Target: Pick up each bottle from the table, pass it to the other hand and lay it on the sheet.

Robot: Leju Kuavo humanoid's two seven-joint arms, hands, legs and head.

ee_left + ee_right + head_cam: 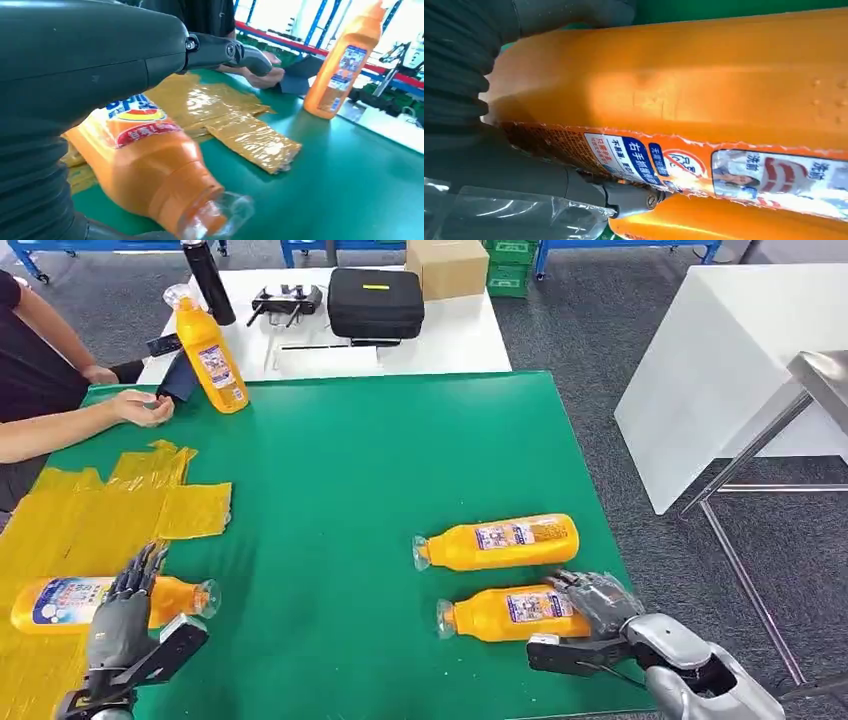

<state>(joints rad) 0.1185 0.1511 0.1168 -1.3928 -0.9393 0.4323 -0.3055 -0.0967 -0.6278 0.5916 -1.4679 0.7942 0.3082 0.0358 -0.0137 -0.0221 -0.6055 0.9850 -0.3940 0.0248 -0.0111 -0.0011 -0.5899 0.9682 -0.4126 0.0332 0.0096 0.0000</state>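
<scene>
On the green table (380, 490), four orange bottles: one lying on the yellow sheet (70, 520) under the left hand (125, 605), fingers extended over it; the near bottle (510, 612) of two lying at right, gripped at its base by the right hand (600, 600), with the far bottle (500, 542) just beyond; one upright bottle (212, 358) beside a person's hand (140, 405). The right wrist view shows the near bottle's label (724, 170) close up. Behind: a black case (375, 300), a cardboard box (447, 265).

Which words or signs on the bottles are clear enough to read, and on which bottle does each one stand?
"右手" in white on a blue band: label of the bottle at the right robot hand.
A red crossed-out circle sign: same label.
Large blue letters, cut off, unreadable: bottle under the left robot hand.
Other labels: too small.
</scene>
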